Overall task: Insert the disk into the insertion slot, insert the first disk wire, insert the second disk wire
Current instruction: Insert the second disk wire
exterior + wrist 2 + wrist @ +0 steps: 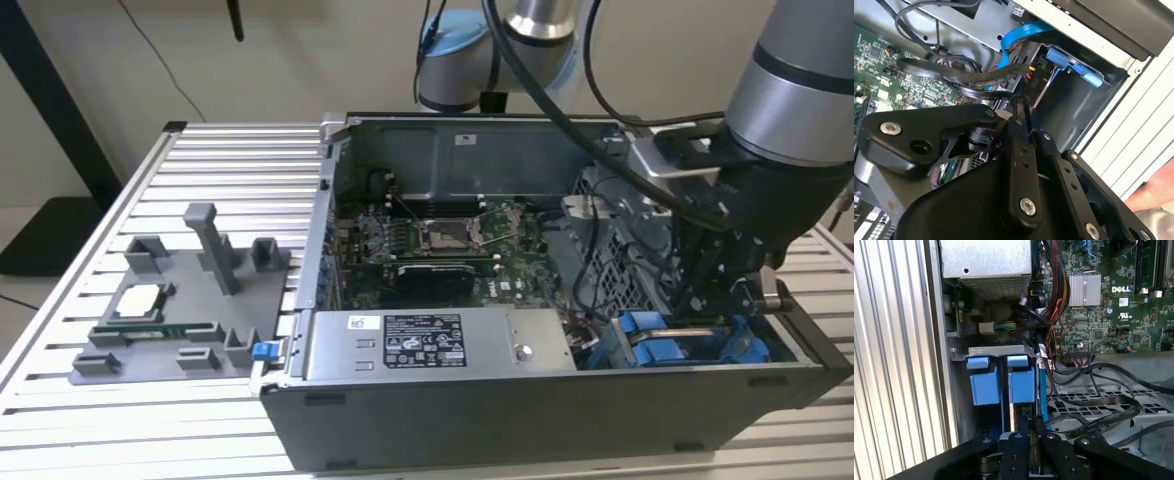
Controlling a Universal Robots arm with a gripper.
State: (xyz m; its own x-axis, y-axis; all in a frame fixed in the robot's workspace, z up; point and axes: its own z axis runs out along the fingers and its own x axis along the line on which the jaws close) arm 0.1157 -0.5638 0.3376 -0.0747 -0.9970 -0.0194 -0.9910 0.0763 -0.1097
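Open grey sheet-metal computer case (534, 400) sits on a ribbed aluminium counter (214, 170), occupying the centre and right of the exterior view. Inside: one green circuit board (434, 240) with a square socket, and one grey box-shaped power supply (427, 343) with a white printed label along the near wall. Left of the case in the exterior view stands one grey plastic fixture tray (187, 300) with upright posts.

One arm, silver and matte black, descends from the upper right of the exterior view. Its black end effector (698, 318) reaches into the case's lower right corner, directly over the bright blue plastic parts of the insertion slot (674, 340). In the first wrist view the slot (1001, 377) sits centre frame: a grey metal bracket above two smooth blue plastic tabs side by side, with a narrow dark gap between them. The end effector (1026, 432) is just below those tabs in that frame, its two black fingers close together with something thin and dark between the tips; what it is clamped on I cannot tell. A silver strip, likely the disk's edge, runs between the blue tabs; uncertain.

Second wrist view: end effector (1021, 107) tips meet at centre frame against a flat black ribbon cable (974, 77); one blue ribbon cable (1019, 35) curves above, and a blue latch (1074, 65) sits upper right.
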